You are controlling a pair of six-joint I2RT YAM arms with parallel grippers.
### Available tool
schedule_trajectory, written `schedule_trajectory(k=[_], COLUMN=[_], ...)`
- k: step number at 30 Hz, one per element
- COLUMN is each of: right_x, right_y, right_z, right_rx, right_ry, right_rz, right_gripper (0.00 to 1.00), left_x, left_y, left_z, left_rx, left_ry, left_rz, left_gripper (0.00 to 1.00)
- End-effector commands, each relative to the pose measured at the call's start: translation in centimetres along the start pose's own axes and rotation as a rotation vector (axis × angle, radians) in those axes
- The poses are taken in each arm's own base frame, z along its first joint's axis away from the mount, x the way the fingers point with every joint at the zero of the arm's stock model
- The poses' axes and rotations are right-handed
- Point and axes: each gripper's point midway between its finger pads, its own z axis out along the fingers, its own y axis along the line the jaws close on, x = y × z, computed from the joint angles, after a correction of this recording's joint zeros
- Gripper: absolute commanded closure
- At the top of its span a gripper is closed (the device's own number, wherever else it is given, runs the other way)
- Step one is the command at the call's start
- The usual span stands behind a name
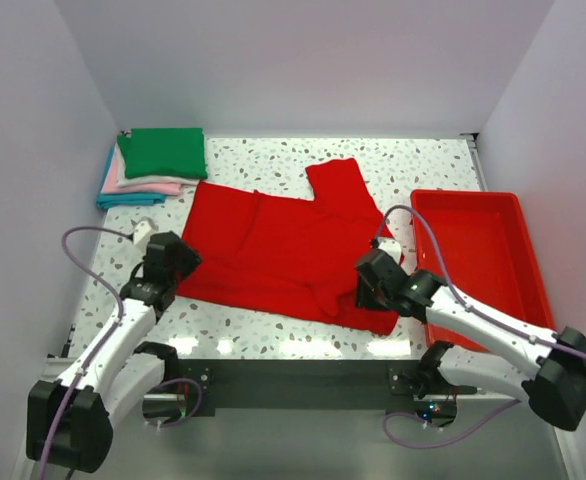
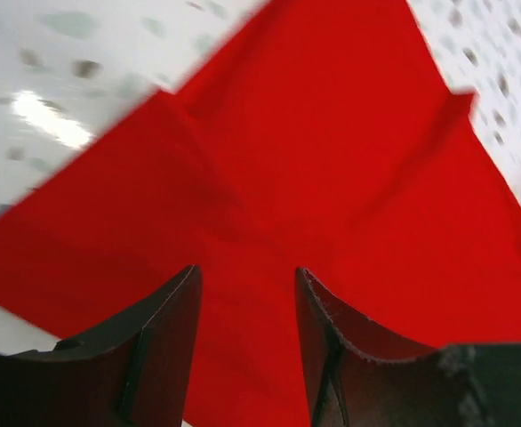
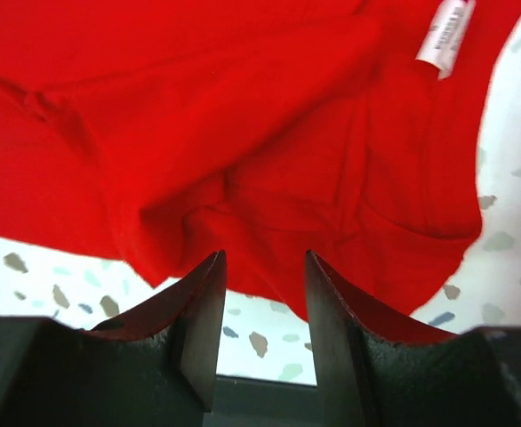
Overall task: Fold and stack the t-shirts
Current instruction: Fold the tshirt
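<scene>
- The green-topped stack of small folded cloth t-shirts sits in the far left corner.
- The left gripper, jaws apart and empty, hangs over the near left edge of the plain bright red cloth t-shirt, which lies spread mid-table. Pinch only the edge layer.
- The right gripper, also parted and empty, faces the rumpled near right corner. Grab past the bunching and lift level with the left.
- Keep the cloth off the rigid red plastic tray.

Red t-shirt spread flat, folded stack
</scene>
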Motion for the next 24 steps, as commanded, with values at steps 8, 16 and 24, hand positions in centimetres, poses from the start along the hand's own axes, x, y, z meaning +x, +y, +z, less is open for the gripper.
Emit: schedule_trajectory(k=[8,16,24], right_x=[-2.8,-1.7,-1.3], right_y=[-0.4,-1.0,-1.8], right_z=[2.7,4.3,5.0], right_rx=[0.165,0.221,0.250], right_ry=[-0.185,-0.150,-0.137], right_rz=[0.075,0.076,0.088], right_gripper=[0.60,0.61,0.60], left_x=[8.6,14.8,18.6], left_y=[-14.9,-18.6,-20.0], left_z=[-7.0,-10.2,-11.8], left_rx=[0.583,0.711,0.758], left_ry=[0.114,0.192,0.236], left_rz=[0.471,0.629,0.707], left_gripper=[0.49,0.49,0.48])
